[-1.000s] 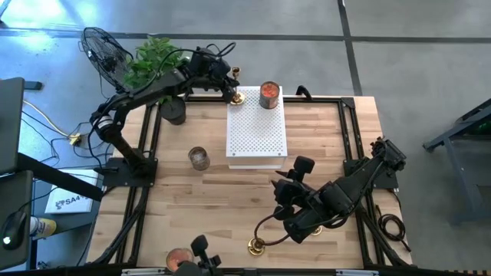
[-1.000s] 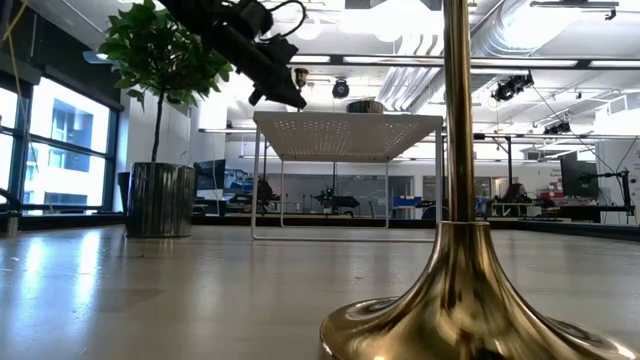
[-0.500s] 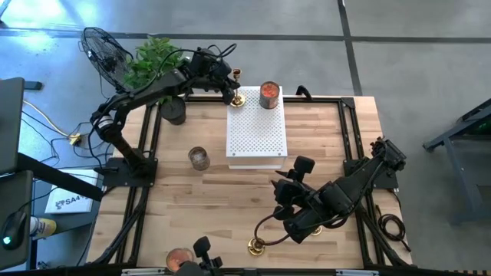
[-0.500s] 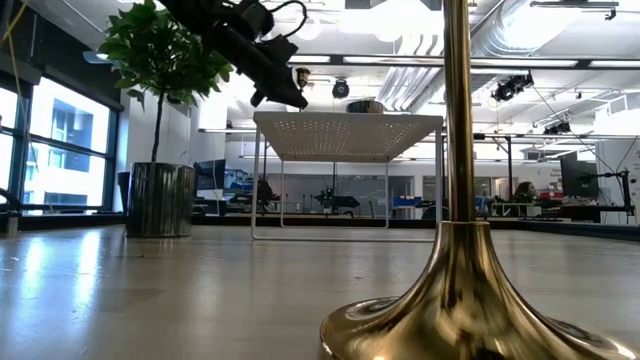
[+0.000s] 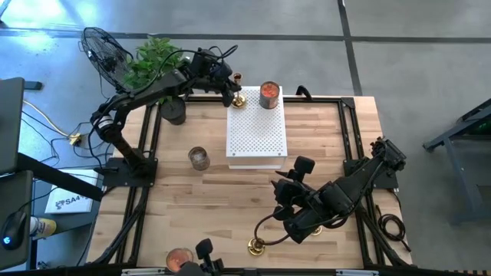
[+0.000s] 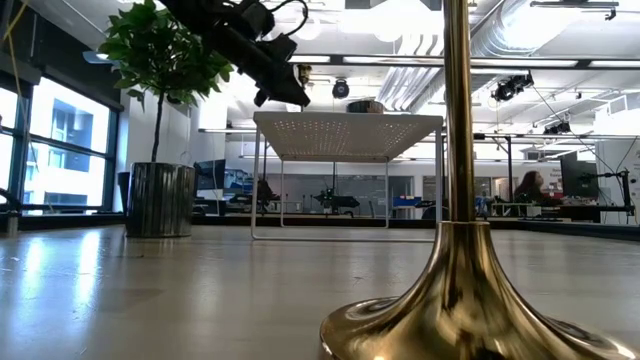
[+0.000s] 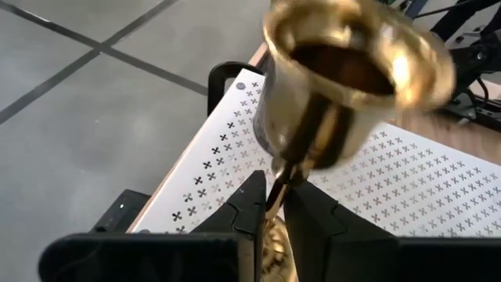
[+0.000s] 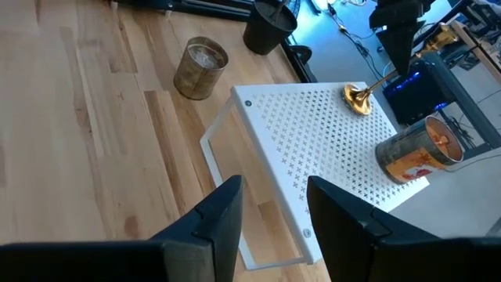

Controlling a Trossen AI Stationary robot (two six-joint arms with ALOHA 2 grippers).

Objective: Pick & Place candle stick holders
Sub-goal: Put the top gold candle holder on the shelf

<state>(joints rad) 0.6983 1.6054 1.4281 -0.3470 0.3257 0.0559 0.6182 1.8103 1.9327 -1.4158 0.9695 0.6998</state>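
Observation:
One gold candlestick holder (image 5: 238, 90) is at the far left corner of the white perforated block (image 5: 257, 134), tilted, with my left gripper (image 5: 227, 86) shut on it. It also shows in the left wrist view (image 7: 344, 78) and the right wrist view (image 8: 362, 95). A second holder (image 5: 255, 245) stands upright on its flared base near the table's near edge, and fills the low view (image 6: 460, 260). My right gripper (image 8: 274, 223) is open and empty above the table's near right part (image 5: 285, 192). I see a third holder partly hidden under my right arm. My left gripper pinches the holder's slim stem (image 7: 283, 174) between its two fingers, below the cup (image 7: 344, 70). The fingers come from the table's far left side and lie across the stem. The holder leans, with its flared base (image 8: 357, 100) on or just over the block's top; I cannot tell which.
An orange can (image 5: 268, 94) stands on the block's far edge. A small glass jar (image 5: 199, 159) stands on the table left of the block. A potted plant (image 5: 165, 73) and a fan (image 5: 103, 50) are at the far left corner. A person (image 6: 525, 185) shows far off in the room.

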